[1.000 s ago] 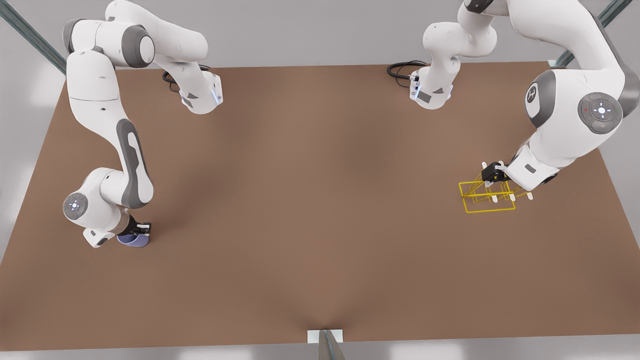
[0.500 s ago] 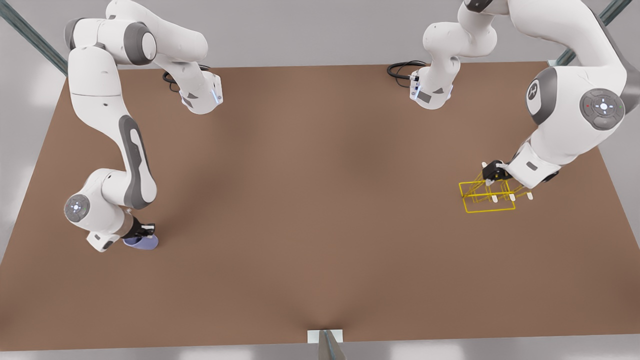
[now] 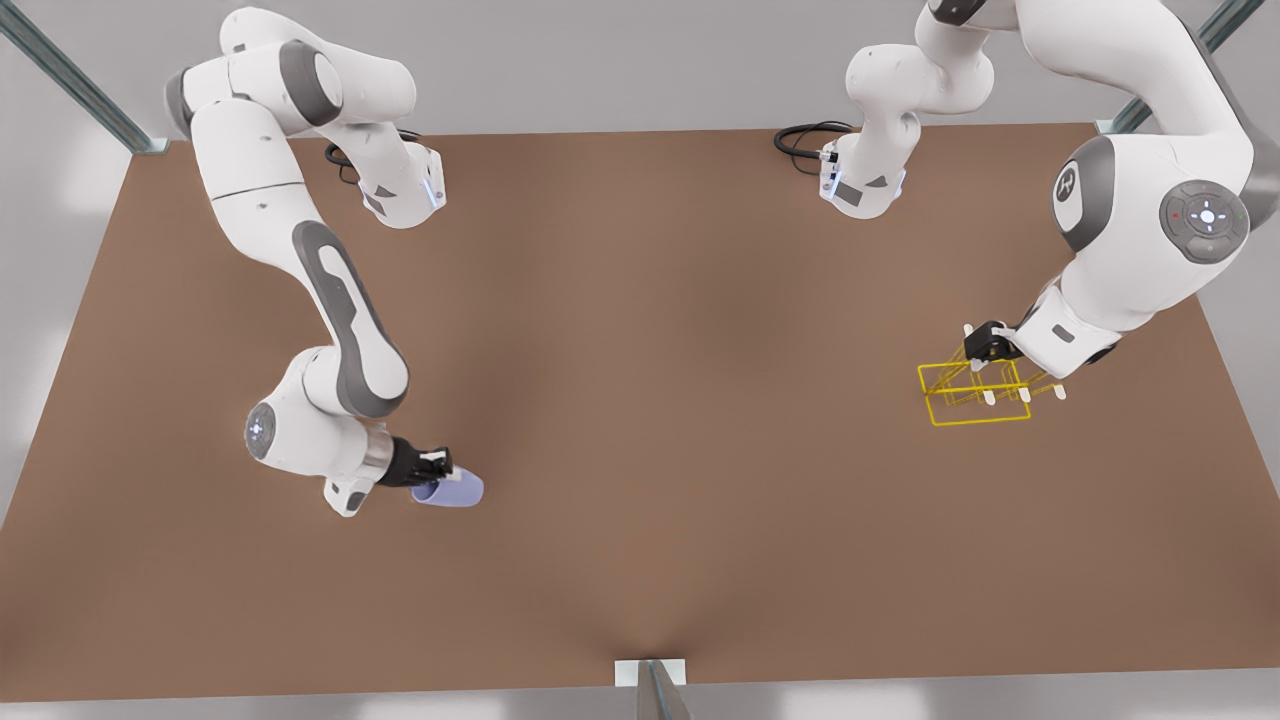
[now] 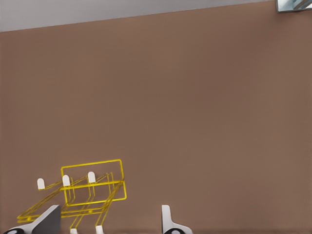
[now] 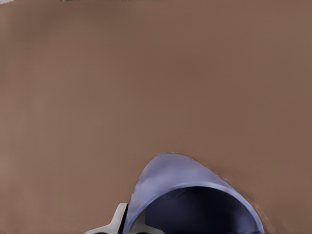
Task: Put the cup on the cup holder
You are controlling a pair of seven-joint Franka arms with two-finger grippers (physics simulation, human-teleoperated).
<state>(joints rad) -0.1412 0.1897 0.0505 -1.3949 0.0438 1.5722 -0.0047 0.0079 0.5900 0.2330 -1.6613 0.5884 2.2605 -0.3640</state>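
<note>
The lavender-blue cup point(image 3: 452, 492) hangs tilted just above the brown table, left of centre in the front view. My right gripper point(image 3: 437, 472) is shut on its rim. In the right wrist view the cup's point(image 5: 185, 195) open mouth faces the camera. The yellow wire cup holder point(image 3: 980, 420) stands on the table at the front view's right. My left gripper point(image 3: 985, 345) hovers at the holder's back edge, open. In the left wrist view the holder point(image 4: 92, 185) with its white-capped prongs lies partly between the spread fingers point(image 4: 168, 219).
The brown table point(image 3: 640, 300) stretches wide between cup and holder. Both arm bases stand at the back edge, each with a black cable point(image 3: 800, 135). A metal post point(image 3: 655, 690) sits at the middle of the front edge.
My right gripper has carried the cup well toward the front view's right, and its arm has swung along with it. The left arm has barely shifted by the holder.
</note>
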